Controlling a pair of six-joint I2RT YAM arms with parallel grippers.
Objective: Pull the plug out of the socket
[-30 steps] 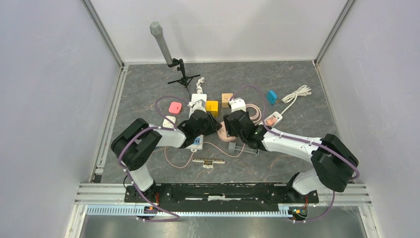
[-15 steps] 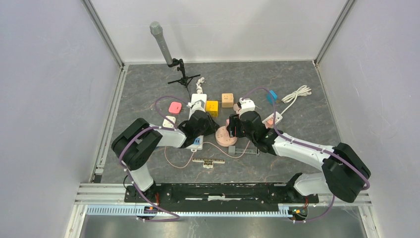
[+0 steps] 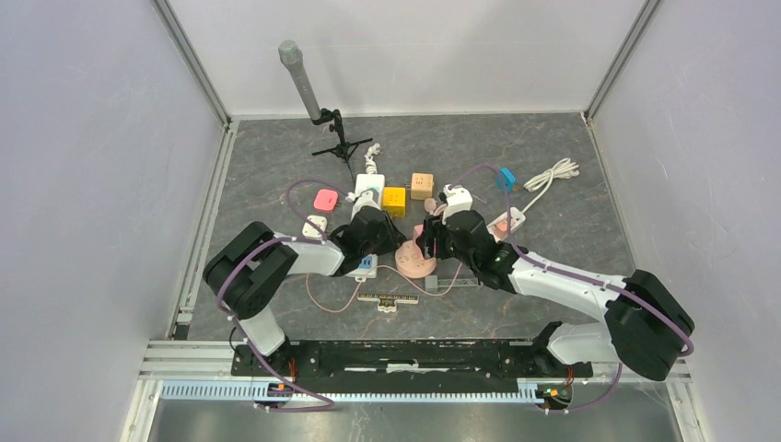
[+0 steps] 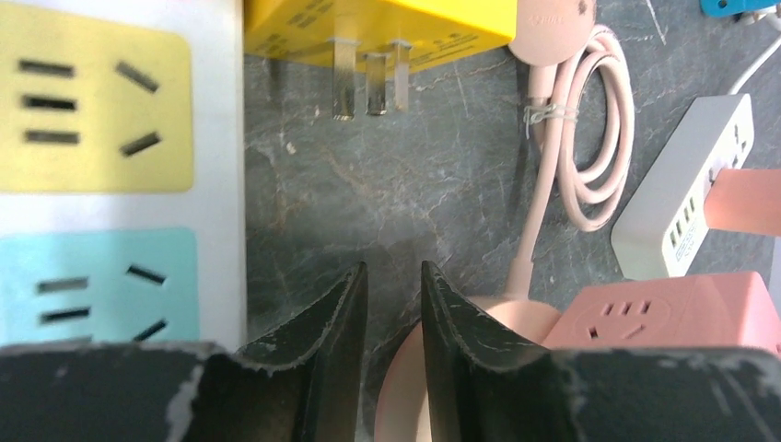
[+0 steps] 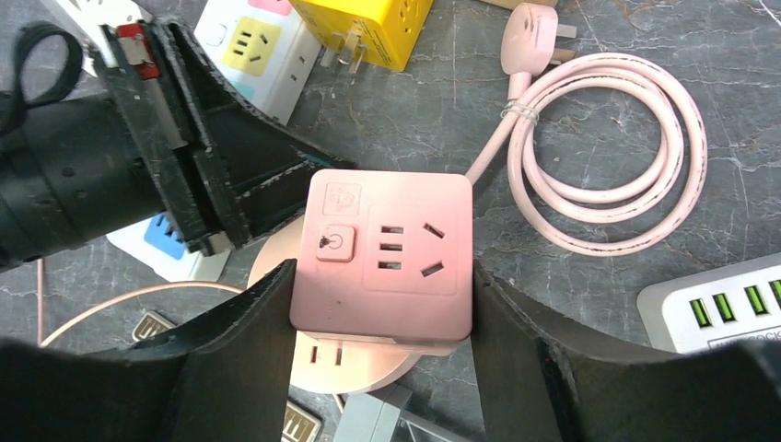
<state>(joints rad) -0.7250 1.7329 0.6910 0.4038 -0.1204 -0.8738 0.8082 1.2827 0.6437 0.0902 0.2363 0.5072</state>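
Right wrist view, you are looking at:
- right gripper (image 5: pixel 379 276), clamping the pink cube plug (image 5: pixel 387 249) just above the round pink socket (image 5: pixel 368 373)
- left gripper (image 4: pixel 391 272), hovering beside that socket, narrowly parted, gripping nothing
- plug's prongs, hidden beneath the cube

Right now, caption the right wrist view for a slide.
Right gripper grips the pink socket cube, prongs hidden above its round base.
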